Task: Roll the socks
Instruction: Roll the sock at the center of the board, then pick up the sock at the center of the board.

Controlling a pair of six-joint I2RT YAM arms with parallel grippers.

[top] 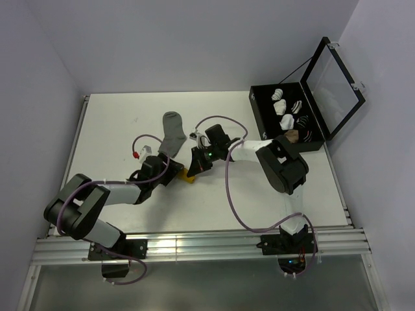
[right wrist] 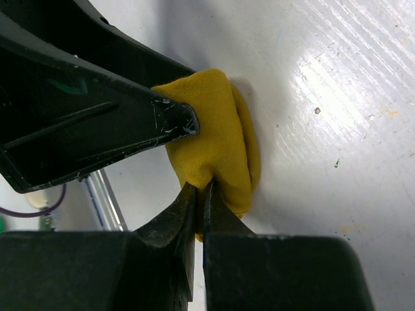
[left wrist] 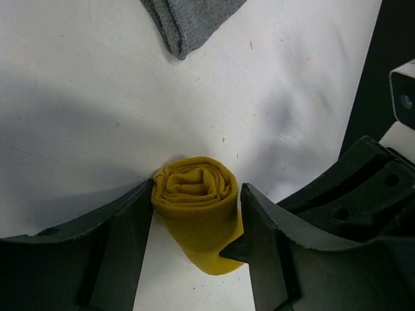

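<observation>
Count: two socks, two arms, one black open-lidded case (top: 256,110) at upper right of the top view. The sock bundles (top: 285,120) in the case (white, striped, one tan) are too small for a firm count. The mustard-yellow fabric sock (left wrist: 198,207) is rolled into a tight cylinder and lies on the white table (top: 110,123) at centre of the top view, between the two wrists. The plain grey fabric sock (top: 173,133) lies flat just above it, apart from it, with its long axis roughly top-to-bottom in frame and leaning slightly. Roll axis in the left wrist view: the spiral end faces up at frame centre and the body runs down toward the lower edge. The left gripper (left wrist: 198,194) is set at medium width, one finger snug on each side of the roll. The right gripper (right wrist: 200,188) is nearly closed, its tips pinching a fold of the roll's outer layer. Only the left wrist view shows the spiral end, plus one corner of the grey sock at the top edge. Only the right wrist view shows the pinch clearly, with a left finger tip pressed on the roll's upper-left side. In the top view the roll is just a yellow patch, axis unreadable.
</observation>
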